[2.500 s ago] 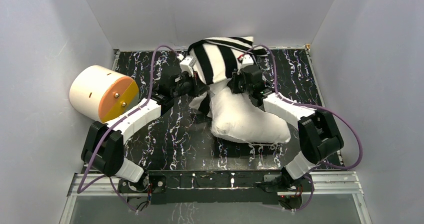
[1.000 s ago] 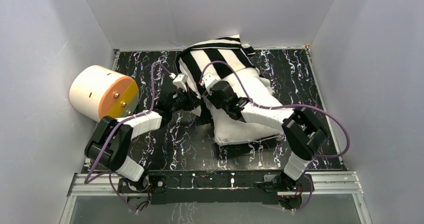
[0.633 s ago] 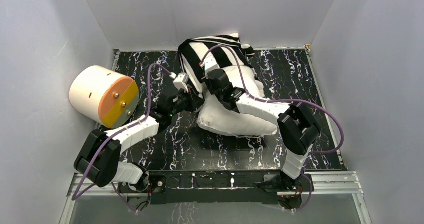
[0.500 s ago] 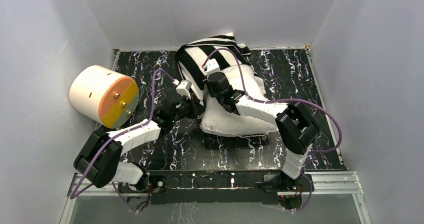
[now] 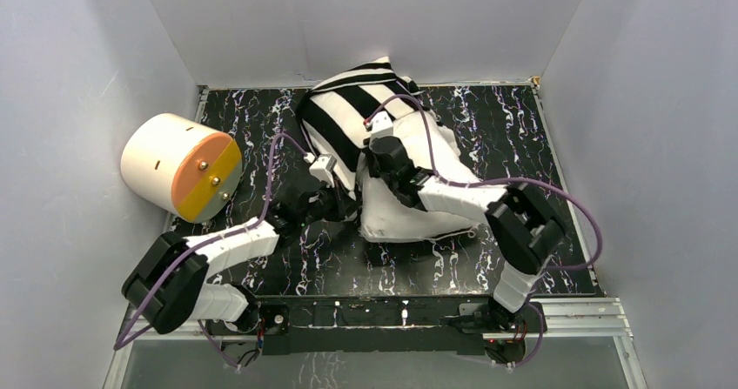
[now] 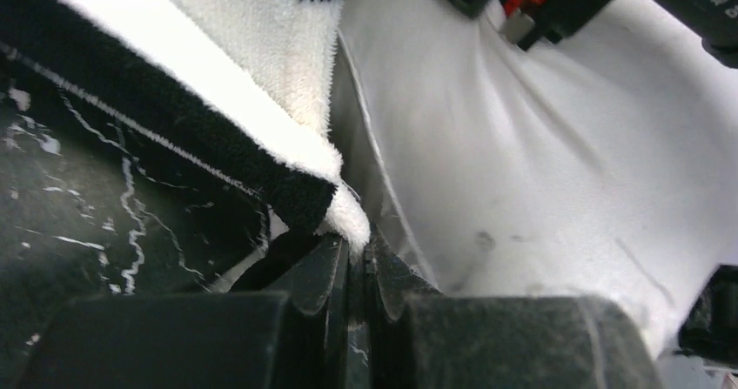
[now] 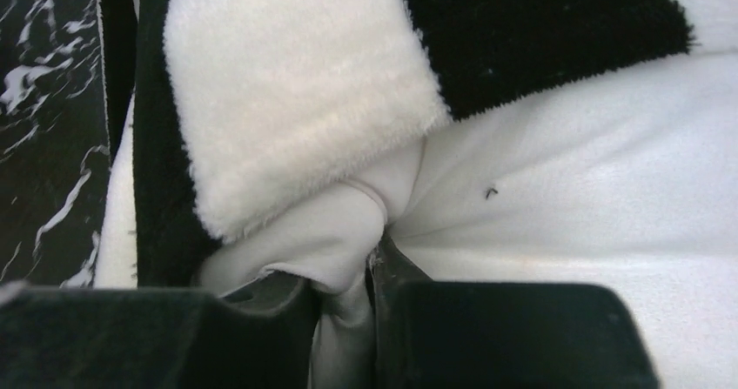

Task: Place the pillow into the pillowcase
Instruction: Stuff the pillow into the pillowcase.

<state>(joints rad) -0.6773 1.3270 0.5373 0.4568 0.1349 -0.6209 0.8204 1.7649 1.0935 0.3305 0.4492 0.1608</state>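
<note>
The black-and-white striped pillowcase (image 5: 344,115) lies bunched at the back centre, pulled partly over the far end of the white pillow (image 5: 409,211). My left gripper (image 5: 342,204) sits at the pillow's left side. In the left wrist view, that gripper (image 6: 357,245) is shut on the fluffy edge of the pillowcase (image 6: 218,137), with the pillow (image 6: 540,163) to its right. My right gripper (image 5: 376,164) reaches over the pillow to the pillowcase's mouth. In the right wrist view, this gripper (image 7: 344,271) is shut on a smooth white fold of the pillow (image 7: 609,197), just under the pillowcase hem (image 7: 296,102).
A cream cylinder with an orange face (image 5: 178,163) lies at the left edge of the marbled black table (image 5: 522,128). Grey walls close in the table at the back and on both sides. Purple cables loop over both arms.
The right gripper has closed on a fold of the pillow. The left arm has drawn the pillowcase edge toward the front. Pillow and pillowcase have shifted slightly left.
</note>
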